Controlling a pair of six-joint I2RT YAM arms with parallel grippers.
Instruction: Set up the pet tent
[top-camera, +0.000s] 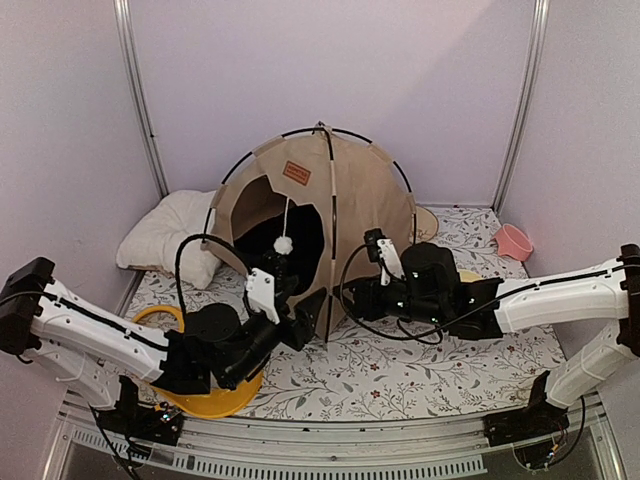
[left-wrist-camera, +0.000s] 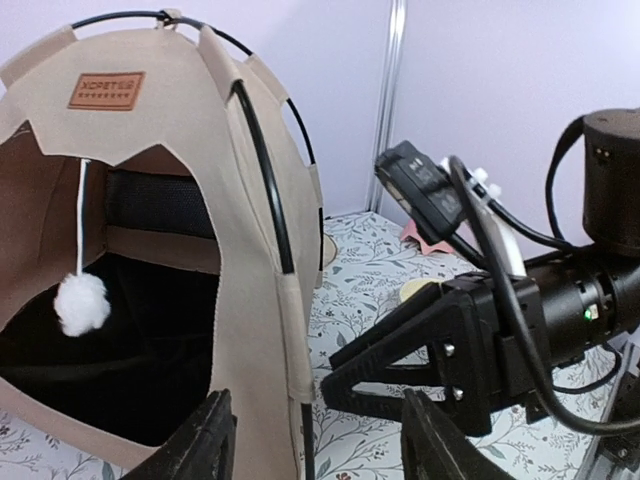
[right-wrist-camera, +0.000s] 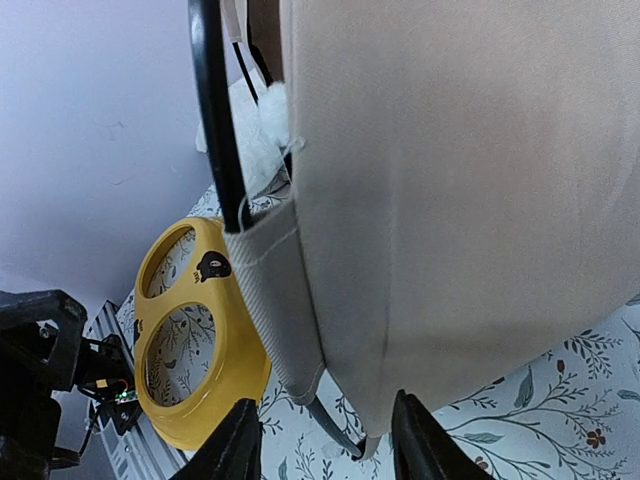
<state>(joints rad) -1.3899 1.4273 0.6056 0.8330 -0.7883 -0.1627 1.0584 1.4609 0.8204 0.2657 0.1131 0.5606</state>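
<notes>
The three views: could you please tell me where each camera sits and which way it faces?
Top external: above and behind, looking down on the pet tent; left arm and right arm show.
Left wrist: faces the tent's doorway; the left fingers at bottom.
Right wrist: close on the tent's front corner; the right fingers at bottom.
Shared: top and right wrist views both show the yellow tray.

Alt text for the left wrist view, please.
A beige canvas pet tent with thin black poles stands upright on the floral-patterned table, a white pom-pom hanging on a string in its arched doorway. The right gripper, open, points at the tent's lower front edge; the left gripper, also open, frames the bottom of the picture.
</notes>
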